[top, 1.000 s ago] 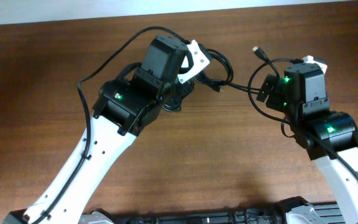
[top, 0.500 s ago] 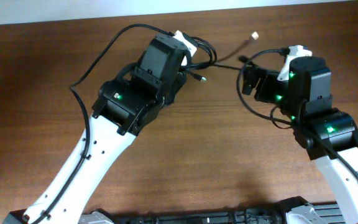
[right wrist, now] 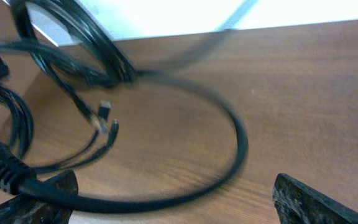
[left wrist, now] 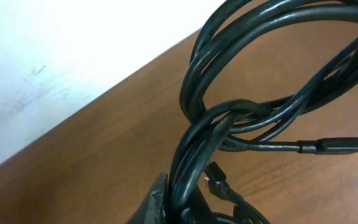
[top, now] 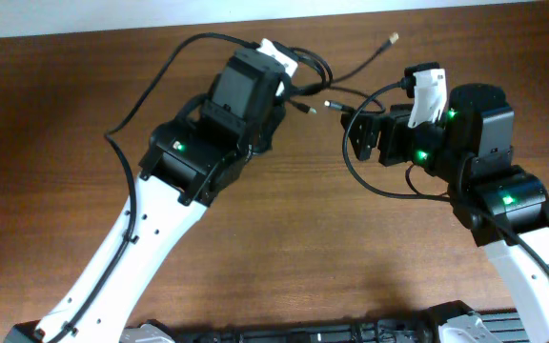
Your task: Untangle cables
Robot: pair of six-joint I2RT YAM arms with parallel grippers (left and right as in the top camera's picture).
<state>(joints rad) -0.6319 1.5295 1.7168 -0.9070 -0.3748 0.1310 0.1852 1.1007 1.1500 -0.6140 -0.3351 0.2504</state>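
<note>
Left end effector: fingers together, clamped on the cables, a bundle of thin black loops twisted round itself just beyond the grip, at the far side of the table. Right end effector: fingers wide apart, gripping nothing, near the bundle's right side. Loose plug ends trail between the two; a blurred black loop crosses the table before the parted fingers.
</note>
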